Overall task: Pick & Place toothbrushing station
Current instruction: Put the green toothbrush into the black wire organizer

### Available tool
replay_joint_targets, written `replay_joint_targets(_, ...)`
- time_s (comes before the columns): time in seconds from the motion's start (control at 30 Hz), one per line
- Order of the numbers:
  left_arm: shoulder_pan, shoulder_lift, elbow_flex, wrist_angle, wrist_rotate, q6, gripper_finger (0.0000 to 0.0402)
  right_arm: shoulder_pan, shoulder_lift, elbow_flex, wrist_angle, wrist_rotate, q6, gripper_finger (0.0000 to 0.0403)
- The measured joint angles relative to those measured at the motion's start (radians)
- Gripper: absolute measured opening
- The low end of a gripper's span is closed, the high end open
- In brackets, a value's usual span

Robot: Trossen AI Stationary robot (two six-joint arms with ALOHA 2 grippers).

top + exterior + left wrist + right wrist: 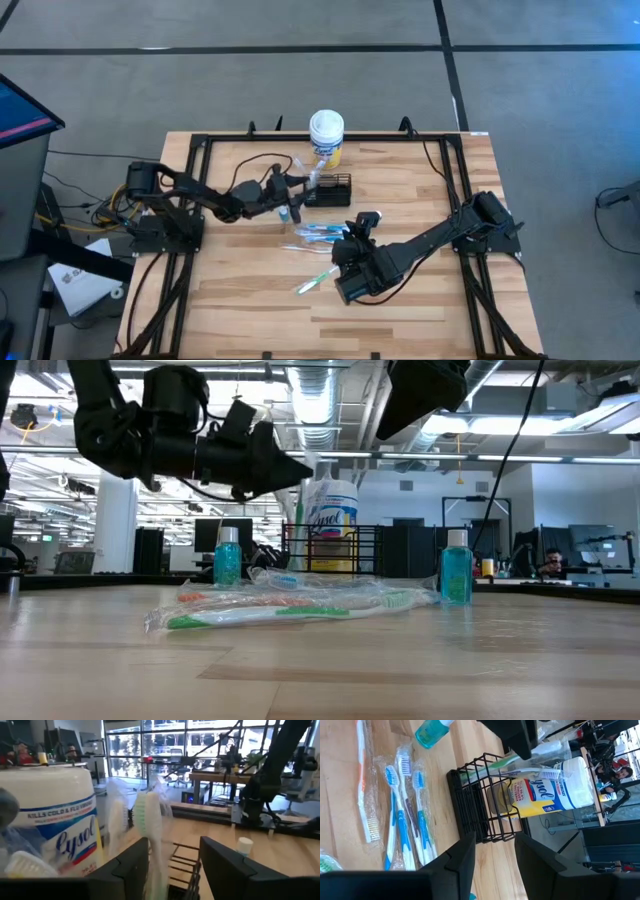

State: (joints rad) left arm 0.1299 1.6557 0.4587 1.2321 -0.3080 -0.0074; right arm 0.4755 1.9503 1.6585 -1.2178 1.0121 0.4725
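Wrapped toothbrushes (290, 605) lie in front; caddy (328, 190) holds three brushes (upright), left gripper (172, 865) spread around the green one.

Right wrist view: black wire-mesh caddy (481, 795) on the wood table (340, 795), w/ a green-handled toothbrush (496, 765) and a white-bristled one (540, 772) standing in it, just beside the yellow white-lidded wipes canister (555, 787). Wrapped blue toothbrushes (407, 810) lie near the caddy's open side, an orange-striped one (364, 785) farther out, and a teal bottle (431, 732) near a dark gripper part (512, 735) over the caddy. Right gripper (492, 857) in foreground, fingers apart, nothing btwn them.
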Motion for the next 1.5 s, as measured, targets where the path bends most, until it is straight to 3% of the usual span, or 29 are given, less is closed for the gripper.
replay_joint_targets(0.37, -0.001, -0.034, 0.000, -0.099, -0.005, -0.054, 0.0195, -0.001, 0.000, 0.000, 0.002, -0.001, 0.000, 0.0128)
replay_joint_targets(0.73, -0.001, -0.034, 0.000, -0.062, -0.011, -0.076, 0.0195, -0.001, 0.000, 0.000, 0.003, -0.001, 0.000, 0.0128)
replay_joint_targets(1.33, -0.084, -0.124, 0.000, -0.064, -0.014, -0.017, 0.0195, 0.000, 0.000, 0.000, 0.006, -0.002, 0.000, 0.0128)
replay_joint_targets(1.5, -0.131, -0.147, 0.000, -0.152, -0.014, 0.003, 0.0189, -0.001, 0.000, 0.000, 0.023, -0.032, 0.000, 0.0128)
